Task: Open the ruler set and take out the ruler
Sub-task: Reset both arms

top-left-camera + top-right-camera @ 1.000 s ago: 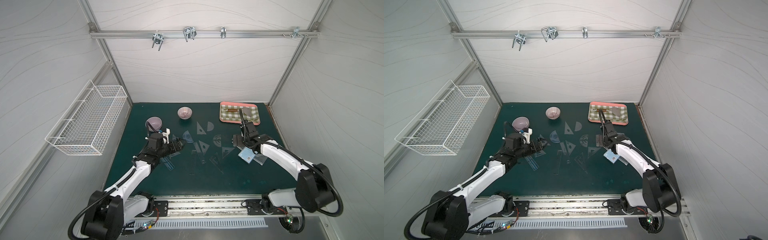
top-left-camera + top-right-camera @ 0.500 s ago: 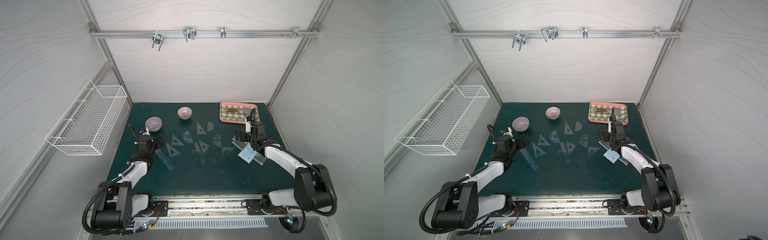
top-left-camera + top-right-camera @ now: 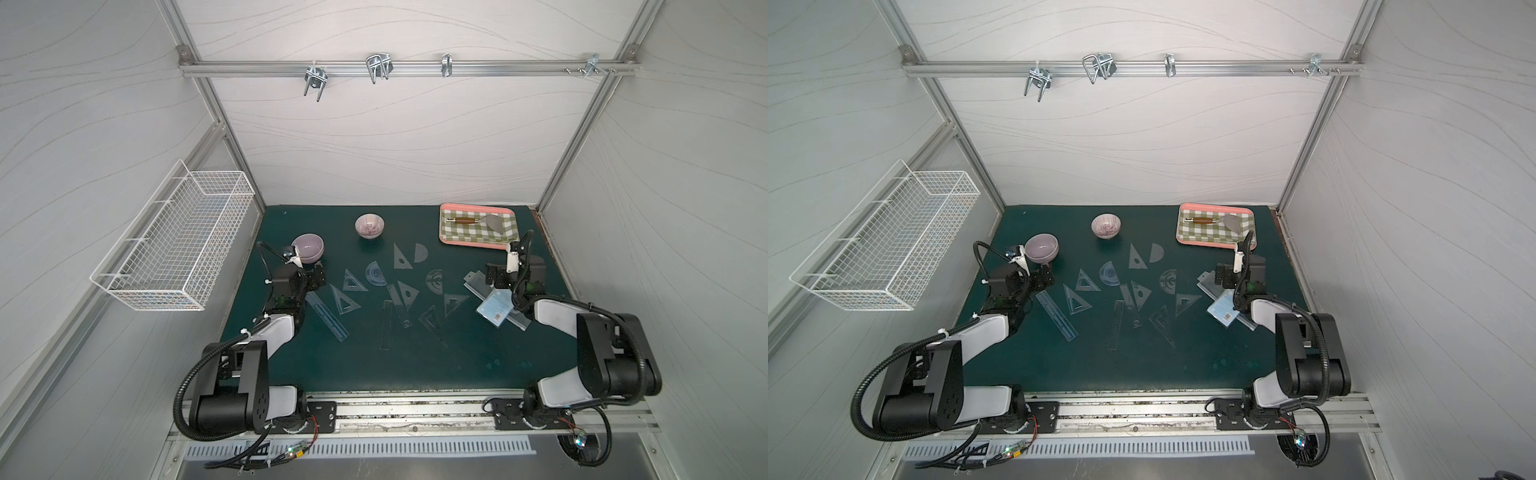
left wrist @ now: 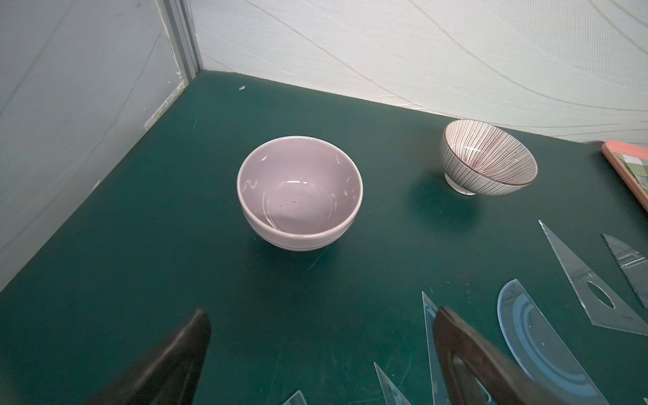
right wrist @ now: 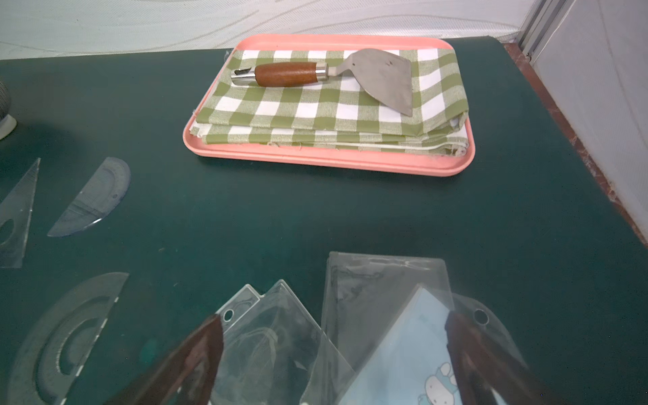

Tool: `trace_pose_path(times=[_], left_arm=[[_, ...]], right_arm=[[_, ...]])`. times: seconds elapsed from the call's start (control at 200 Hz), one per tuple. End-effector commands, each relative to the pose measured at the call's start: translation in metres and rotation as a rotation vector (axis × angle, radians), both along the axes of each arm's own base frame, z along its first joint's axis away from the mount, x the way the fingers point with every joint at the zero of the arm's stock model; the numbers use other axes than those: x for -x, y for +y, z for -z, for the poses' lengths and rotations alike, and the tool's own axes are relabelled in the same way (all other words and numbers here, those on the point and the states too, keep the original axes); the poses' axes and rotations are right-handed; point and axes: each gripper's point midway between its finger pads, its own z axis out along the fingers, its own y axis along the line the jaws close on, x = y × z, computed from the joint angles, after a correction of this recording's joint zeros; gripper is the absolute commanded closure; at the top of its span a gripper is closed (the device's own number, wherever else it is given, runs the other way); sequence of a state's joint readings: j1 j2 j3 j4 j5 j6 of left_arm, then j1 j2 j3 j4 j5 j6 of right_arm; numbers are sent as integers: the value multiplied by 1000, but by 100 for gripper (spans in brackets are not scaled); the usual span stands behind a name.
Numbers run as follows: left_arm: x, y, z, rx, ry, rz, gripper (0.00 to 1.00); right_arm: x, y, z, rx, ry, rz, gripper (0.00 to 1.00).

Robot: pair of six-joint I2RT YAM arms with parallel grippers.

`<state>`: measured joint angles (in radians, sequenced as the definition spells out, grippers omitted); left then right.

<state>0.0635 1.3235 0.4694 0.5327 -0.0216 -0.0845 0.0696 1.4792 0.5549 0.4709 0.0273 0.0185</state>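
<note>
While empty, left pincer (image 4: 321, 315) wide apart near lilac bowl (image 4: 299, 193), right pincer (image 5: 333, 317) likewise over ruler set (image 5: 385, 280).

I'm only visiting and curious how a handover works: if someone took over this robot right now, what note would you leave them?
Left gripper: open, empty, low over the mat near the lilac bowl.
Right gripper: open, empty, above the clear ruler-set sleeves.
Things: sleeves and blue card by the right arm; a straight ruler by the left arm; set squares and protractors spread mid-mat.
Done: rulers lie loose outside the sleeves.
Left: whether a sleeve holds anything more cannot be told; check.
</note>
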Motion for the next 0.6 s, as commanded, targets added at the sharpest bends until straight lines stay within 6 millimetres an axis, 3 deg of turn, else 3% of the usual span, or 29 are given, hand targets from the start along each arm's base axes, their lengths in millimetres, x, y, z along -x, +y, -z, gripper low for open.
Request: trace_pose_path(times=[0.0, 0.11, 0.25, 0.595], left_arm=[[5, 4, -17, -39, -93, -18, 1], [16, 5, 6, -52, -139, -29, 1], [9, -1, 24, -47, -157, 13, 1], [-4, 0, 31, -43, -86, 10, 1]], right_arm=[[-4, -6, -3, -9, -95, 30, 1], [2, -9, 0, -11, -148, 45, 1], [3, -18, 2, 0, -152, 103, 1], [3, -16, 6, -1, -165, 100, 1]])
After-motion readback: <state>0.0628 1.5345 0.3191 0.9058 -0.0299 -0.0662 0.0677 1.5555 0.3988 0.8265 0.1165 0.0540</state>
